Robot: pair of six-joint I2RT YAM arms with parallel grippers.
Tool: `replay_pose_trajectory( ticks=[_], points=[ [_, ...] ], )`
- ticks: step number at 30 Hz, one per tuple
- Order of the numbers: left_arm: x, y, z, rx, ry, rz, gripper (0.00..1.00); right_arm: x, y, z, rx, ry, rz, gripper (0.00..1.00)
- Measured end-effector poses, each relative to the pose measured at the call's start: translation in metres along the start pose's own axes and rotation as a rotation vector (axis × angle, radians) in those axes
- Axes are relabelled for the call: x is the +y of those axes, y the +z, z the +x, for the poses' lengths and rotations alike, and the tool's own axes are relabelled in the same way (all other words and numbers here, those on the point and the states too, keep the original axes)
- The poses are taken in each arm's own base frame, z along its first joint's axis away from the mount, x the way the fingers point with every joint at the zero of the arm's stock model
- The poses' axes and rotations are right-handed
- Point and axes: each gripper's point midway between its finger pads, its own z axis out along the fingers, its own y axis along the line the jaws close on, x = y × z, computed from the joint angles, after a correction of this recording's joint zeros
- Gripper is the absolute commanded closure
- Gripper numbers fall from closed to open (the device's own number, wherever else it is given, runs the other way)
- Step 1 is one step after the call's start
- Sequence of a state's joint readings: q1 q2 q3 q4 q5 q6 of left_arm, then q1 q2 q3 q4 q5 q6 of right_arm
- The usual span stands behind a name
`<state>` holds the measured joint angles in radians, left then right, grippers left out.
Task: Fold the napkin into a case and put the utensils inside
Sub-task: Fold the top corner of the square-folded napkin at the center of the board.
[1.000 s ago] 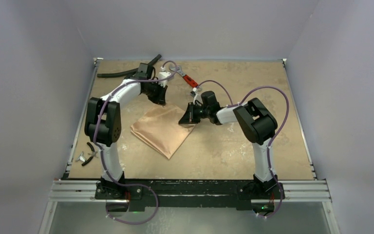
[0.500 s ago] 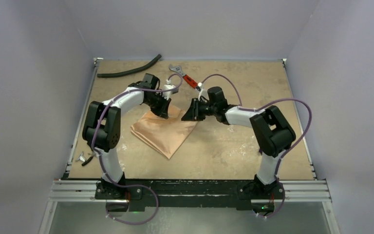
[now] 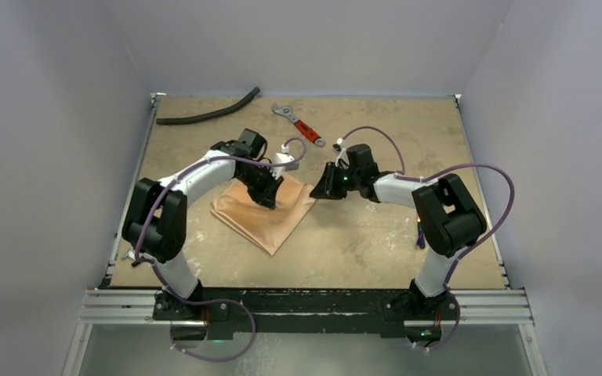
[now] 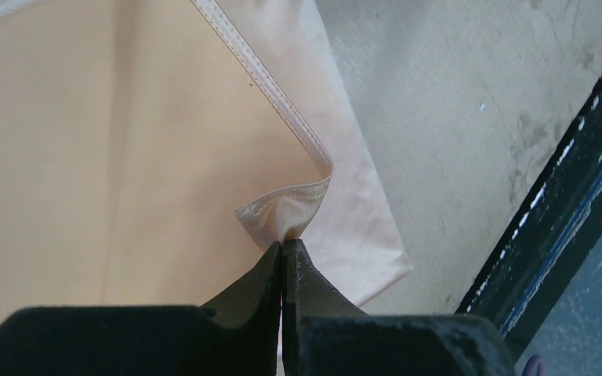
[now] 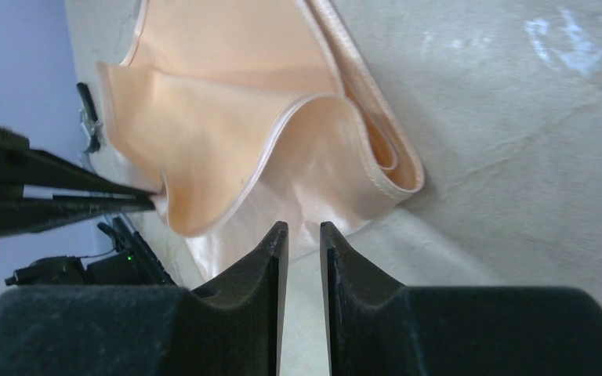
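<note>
Left gripper [image 4: 284, 244] has moved in over the napkin [image 3: 260, 221], mid-bench [image 3: 376, 251], and is clamped on a lifted hem fold. Right gripper [image 5: 303, 229] has backed off the right corner, jaws slightly apart, empty. Wrench [image 3: 301, 125] beyond.

Pale lilac walls [image 3: 55, 117] (mottled tan table [image 3: 431, 133])

You see: plain peach-orange cloth napkin [image 3: 262, 223], unpatterned, paler sheen at the hem | your bench [image 3: 376, 235] mottled tan, whitish scuffs | red-handled steel wrench [image 3: 299, 125] | curved black hose [image 3: 208, 116] | white-and-black arms [image 3: 204, 167], purple cables [image 3: 478, 165] | your left gripper [image 4: 284, 249] and right gripper [image 5: 304, 235] both black | walls [image 3: 47, 117] pale lilac-grey
</note>
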<state>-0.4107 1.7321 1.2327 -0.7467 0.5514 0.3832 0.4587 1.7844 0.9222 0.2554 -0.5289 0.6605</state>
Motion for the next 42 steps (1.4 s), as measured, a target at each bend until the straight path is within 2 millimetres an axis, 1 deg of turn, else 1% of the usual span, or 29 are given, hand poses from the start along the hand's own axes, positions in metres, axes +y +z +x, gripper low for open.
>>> replay_pose_trajectory(
  ticks=[2,4,11,17,22,24,27,29,32,35,36,37,39,42],
  points=[
    [-0.008,0.003,0.009,0.036,0.021,0.025,1.00,-0.006,-0.002,-0.003,-0.010,0.012,0.024,0.76],
    [-0.012,0.003,0.018,0.066,0.035,0.041,1.00,-0.010,-0.004,-0.005,-0.020,0.021,0.047,0.77],
    [-0.019,0.003,0.040,0.140,0.079,0.075,1.00,-0.019,-0.008,-0.011,-0.049,0.033,0.092,0.82],
    [-0.027,0.005,0.051,0.176,0.106,0.100,1.00,-0.025,-0.005,-0.014,-0.052,0.042,0.107,0.84],
    [-0.030,0.006,0.056,0.191,0.108,0.110,1.00,-0.029,-0.011,-0.021,-0.062,0.050,0.109,0.86],
    [-0.030,0.006,0.055,0.190,0.108,0.111,1.00,-0.026,-0.015,-0.022,-0.064,0.048,0.101,0.87],
    [-0.031,0.007,0.055,0.189,0.112,0.113,1.00,-0.015,-0.021,-0.027,-0.078,0.033,0.076,0.89],
    [-0.033,0.009,0.055,0.189,0.114,0.117,1.00,-0.007,-0.021,-0.030,-0.081,0.023,0.048,0.90],
    [-0.039,0.013,0.056,0.193,0.121,0.131,1.00,0.002,-0.017,-0.030,-0.075,0.012,0.012,0.91],
    [-0.046,0.018,0.057,0.196,0.130,0.147,0.99,0.011,-0.005,-0.025,-0.047,0.000,-0.010,0.91],
    [-0.049,0.019,0.058,0.200,0.129,0.153,0.96,0.013,0.000,-0.023,-0.036,-0.005,-0.017,0.92],
    [-0.052,0.021,0.060,0.205,0.132,0.159,0.89,0.014,0.004,-0.020,-0.027,-0.007,-0.021,0.92],
    [-0.056,0.023,0.062,0.213,0.137,0.170,0.80,0.017,0.011,-0.014,-0.001,-0.008,-0.035,0.92],
    [-0.059,0.023,0.067,0.225,0.137,0.179,0.63,0.013,0.020,-0.005,0.027,0.003,-0.032,0.93]
  ],
)
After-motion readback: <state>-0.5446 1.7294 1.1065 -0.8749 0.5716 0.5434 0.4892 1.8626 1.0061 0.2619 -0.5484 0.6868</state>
